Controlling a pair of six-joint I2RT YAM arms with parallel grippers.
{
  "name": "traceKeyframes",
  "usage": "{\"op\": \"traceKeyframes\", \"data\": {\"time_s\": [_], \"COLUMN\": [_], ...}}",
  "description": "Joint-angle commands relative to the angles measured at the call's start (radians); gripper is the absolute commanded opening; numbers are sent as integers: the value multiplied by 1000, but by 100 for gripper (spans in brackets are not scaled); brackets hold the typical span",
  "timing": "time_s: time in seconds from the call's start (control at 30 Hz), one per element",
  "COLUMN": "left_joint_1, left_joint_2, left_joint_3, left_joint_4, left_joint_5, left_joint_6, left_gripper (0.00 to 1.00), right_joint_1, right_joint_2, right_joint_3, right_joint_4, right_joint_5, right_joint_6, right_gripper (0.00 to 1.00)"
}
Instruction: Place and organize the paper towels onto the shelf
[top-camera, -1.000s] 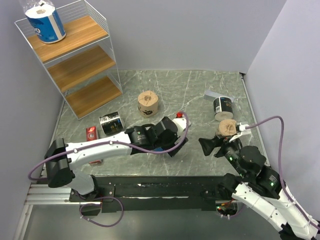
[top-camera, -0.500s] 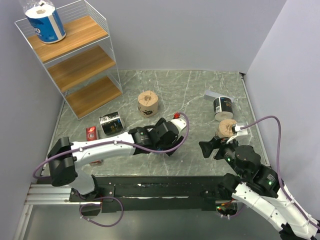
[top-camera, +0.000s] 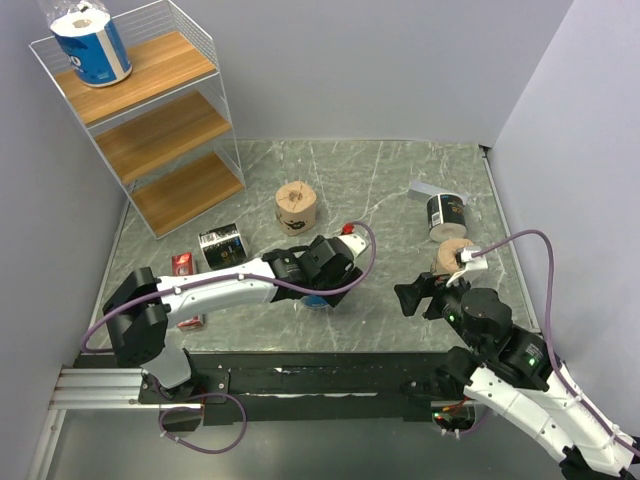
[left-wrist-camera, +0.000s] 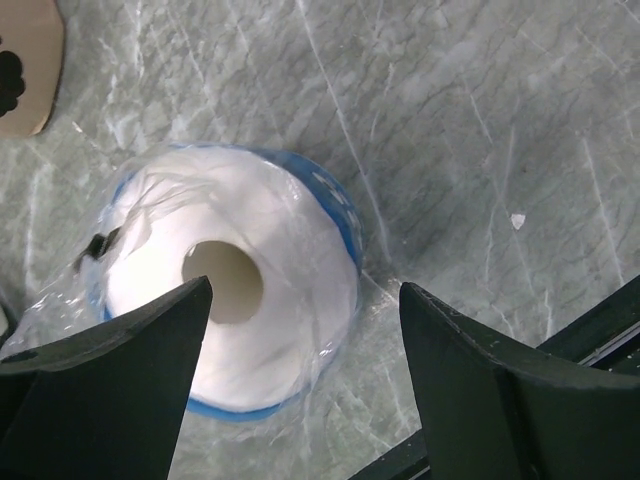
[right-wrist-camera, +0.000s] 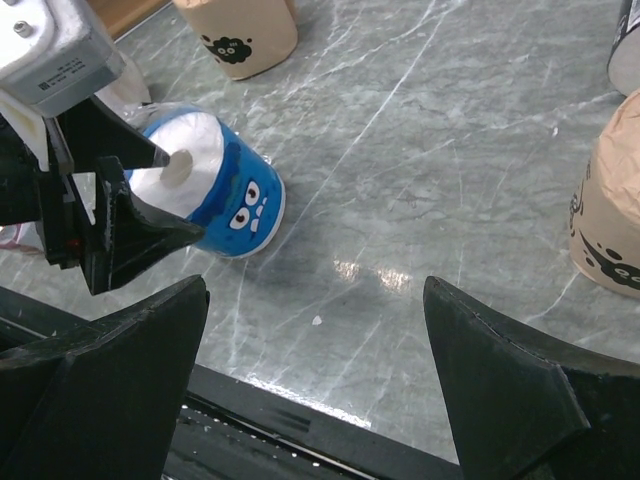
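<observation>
Left wrist view looks down the hollow core of a white paper towel roll in a blue wrapper (left-wrist-camera: 290, 250), standing on the grey-green marble table (left-wrist-camera: 480, 120) near centre, below the left gripper (left-wrist-camera: 300, 300), whose jaws are spread. The right gripper (right-wrist-camera: 315, 295) hangs released, empty. The white wire shelf (top-camera: 170, 125) stands far left.

Left arm (top-camera: 210, 290) lies low and stretches rightward, wrist bent down. Left gripper (left-wrist-camera: 305, 300) is tilted downward, jaws spread wide. Right arm (top-camera: 500, 350) reaches forward and leftward. Right gripper (right-wrist-camera: 315, 300) is angled downward, jaws wide apart.
</observation>
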Motion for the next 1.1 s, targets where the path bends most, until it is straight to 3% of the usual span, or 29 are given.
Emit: {"op": "traceKeyframes", "data": {"time_s": [0.0, 0.8, 1.07], "left_joint_1": [7, 14, 16], "left_joint_2": [20, 56, 47], "left_joint_3": [-12, -55, -55], "left_joint_4": [49, 91, 95], "left_joint_5": [28, 29, 20], "left_joint_6": [0, 4, 12], "left_gripper": [81, 74, 57], "right_joint_1": [-1, -1, -1], "right_joint_2": [21, 6, -3], "right_joint_3": [15, -2, -3], "right_joint_4": [50, 54, 48], "right_joint_5": [1, -8, -3], "right_joint_6": [-1, 8, 9], "right_gripper": [95, 96, 96]}}
